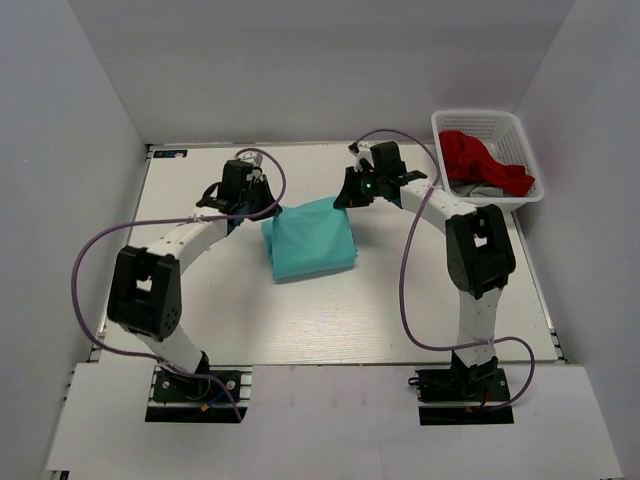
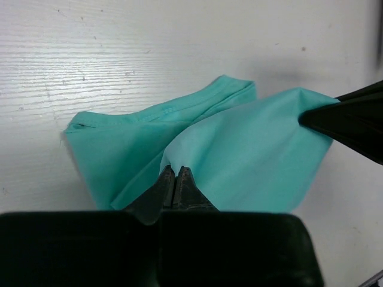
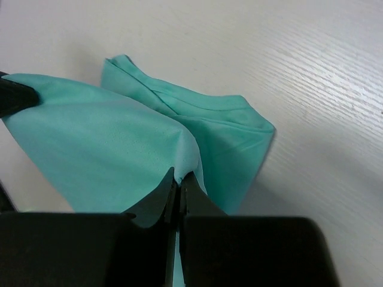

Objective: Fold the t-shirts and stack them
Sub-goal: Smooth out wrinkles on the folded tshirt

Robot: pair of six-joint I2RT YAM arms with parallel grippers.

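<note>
Clenching the left gripper [image 2: 175,171] on the far left corner of the teal-green soft cloth t-shirt [image 1: 312,240], fingers pressed tight on the fabric. Clamping the right gripper [image 3: 178,174] likewise on the far right corner, stretching the top layer between the two. Lying folded on the white wood-grain table [image 1: 350,320], around the middle, between both arms. At the far right, cradling the crumpled bright red cloth t-shirt [image 1: 480,158] inside the white plastic lattice basket [image 1: 492,118].
</note>
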